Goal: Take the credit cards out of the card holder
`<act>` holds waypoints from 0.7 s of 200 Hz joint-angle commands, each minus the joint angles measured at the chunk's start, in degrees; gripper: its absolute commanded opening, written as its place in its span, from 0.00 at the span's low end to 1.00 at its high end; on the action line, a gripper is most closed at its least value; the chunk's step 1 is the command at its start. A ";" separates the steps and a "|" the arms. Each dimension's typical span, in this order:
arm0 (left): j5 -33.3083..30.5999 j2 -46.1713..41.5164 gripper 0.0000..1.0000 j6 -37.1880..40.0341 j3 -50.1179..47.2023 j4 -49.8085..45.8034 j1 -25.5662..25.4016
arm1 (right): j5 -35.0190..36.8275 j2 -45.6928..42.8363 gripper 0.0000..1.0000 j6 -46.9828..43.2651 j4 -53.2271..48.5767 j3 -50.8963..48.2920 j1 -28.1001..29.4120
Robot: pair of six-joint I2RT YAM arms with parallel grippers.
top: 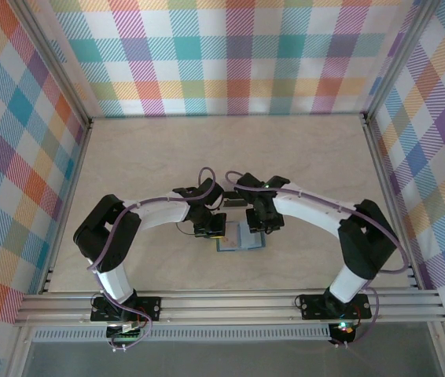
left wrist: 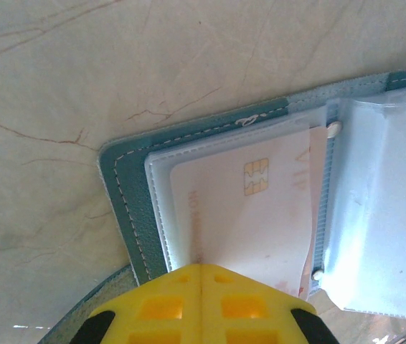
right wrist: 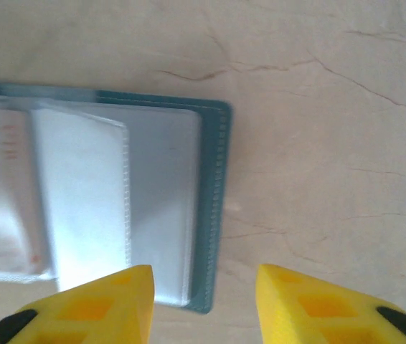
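Card holder [left wrist: 124,188], open on bench [left wrist: 59,86], chip-bearing credit card [left wrist: 246,215] in one clear sleeve; left jaws closed tight over that sleeve, right jaws parted, empty, straddling opposite edge.

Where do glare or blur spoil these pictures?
Top external view: sharp, evenly lit. Left wrist view: the card looks washed out under its clear sleeve; the shut left pincer is soft. Right wrist view: the card holder is blurred, its plastic glaring.
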 commanded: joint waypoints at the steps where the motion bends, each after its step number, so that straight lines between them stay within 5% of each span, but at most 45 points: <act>1: -1.45 0.53 0.00 1.01 0.33 -3.49 -0.47 | -6.80 -2.49 0.36 0.91 2.18 1.59 -0.19; 63: -1.63 0.32 0.00 1.01 0.33 -3.77 -0.47 | -23.44 -2.15 0.25 5.90 17.01 -1.05 -0.26; 140: -1.60 0.32 0.00 1.02 0.28 -3.88 -0.48 | -29.64 5.93 0.21 10.24 28.68 -7.70 -2.60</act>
